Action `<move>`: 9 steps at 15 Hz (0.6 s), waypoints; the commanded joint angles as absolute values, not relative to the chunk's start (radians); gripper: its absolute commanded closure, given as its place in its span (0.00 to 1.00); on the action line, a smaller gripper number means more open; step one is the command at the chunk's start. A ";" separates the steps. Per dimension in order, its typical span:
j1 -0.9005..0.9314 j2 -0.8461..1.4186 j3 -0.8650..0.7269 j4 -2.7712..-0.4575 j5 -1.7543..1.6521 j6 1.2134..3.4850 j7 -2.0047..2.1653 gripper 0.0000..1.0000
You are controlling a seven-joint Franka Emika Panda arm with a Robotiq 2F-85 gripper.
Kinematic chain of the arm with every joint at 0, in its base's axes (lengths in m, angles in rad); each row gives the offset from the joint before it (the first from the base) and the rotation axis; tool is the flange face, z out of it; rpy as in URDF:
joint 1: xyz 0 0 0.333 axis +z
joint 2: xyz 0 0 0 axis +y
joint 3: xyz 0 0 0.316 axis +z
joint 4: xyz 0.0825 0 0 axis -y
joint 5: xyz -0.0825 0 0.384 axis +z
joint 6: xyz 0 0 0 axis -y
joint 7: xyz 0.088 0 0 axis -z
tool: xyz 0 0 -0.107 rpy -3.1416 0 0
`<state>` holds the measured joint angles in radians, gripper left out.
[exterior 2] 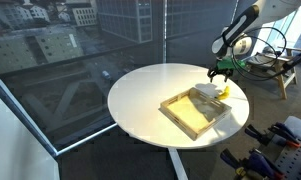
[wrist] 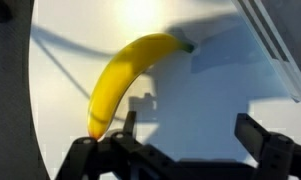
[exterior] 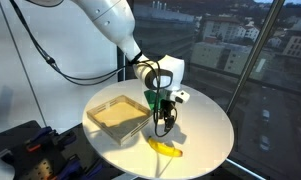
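A yellow banana (exterior: 167,149) lies on the round white table (exterior: 205,125) near its edge; it also shows in the wrist view (wrist: 130,78) and in an exterior view (exterior 2: 222,91). My gripper (exterior: 161,124) hangs above the table just beside the banana, also seen in an exterior view (exterior 2: 219,72). In the wrist view the gripper (wrist: 185,128) is open and empty, with the banana just left of its left finger and bare table between the fingers.
A shallow wooden tray (exterior: 118,114) sits on the table next to the gripper; it also shows in an exterior view (exterior 2: 195,110). Its edge is at the right of the wrist view (wrist: 280,50). Large windows surround the table.
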<state>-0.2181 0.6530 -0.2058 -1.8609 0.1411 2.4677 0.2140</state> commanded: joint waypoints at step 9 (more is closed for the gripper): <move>-0.228 0.541 -0.167 -1.922 0.143 2.453 0.114 0.00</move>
<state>-0.2179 0.5987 -0.1811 -1.8804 0.1411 2.4676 0.1488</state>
